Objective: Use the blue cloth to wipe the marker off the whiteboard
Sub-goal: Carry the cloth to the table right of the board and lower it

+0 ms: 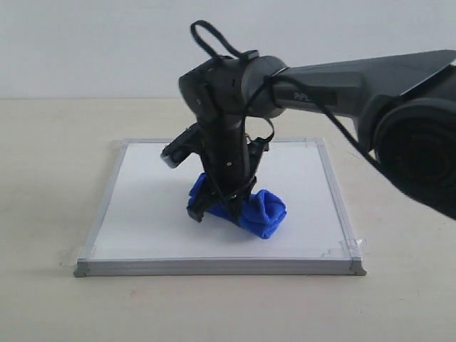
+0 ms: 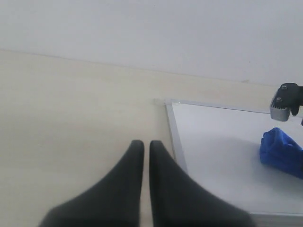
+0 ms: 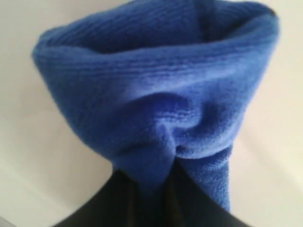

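Pale surface (image 1: 43,214), whiteboard (image 1: 142,214) flat on it; the right hand (image 1: 215,208) is clamped on a fold of cloth (image 1: 265,214) that looks soft and light

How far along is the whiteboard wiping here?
Done: the right tool is clamped on the blue cloth, which rests on the whiteboard. In hand: the wipe, mid-board. Left: unclear; no red ink shows on bare board, any remainder hides under cloth or arm. The left tool is shut.

One whiteboard (image 1: 142,228), one blue cloth (image 1: 265,212)
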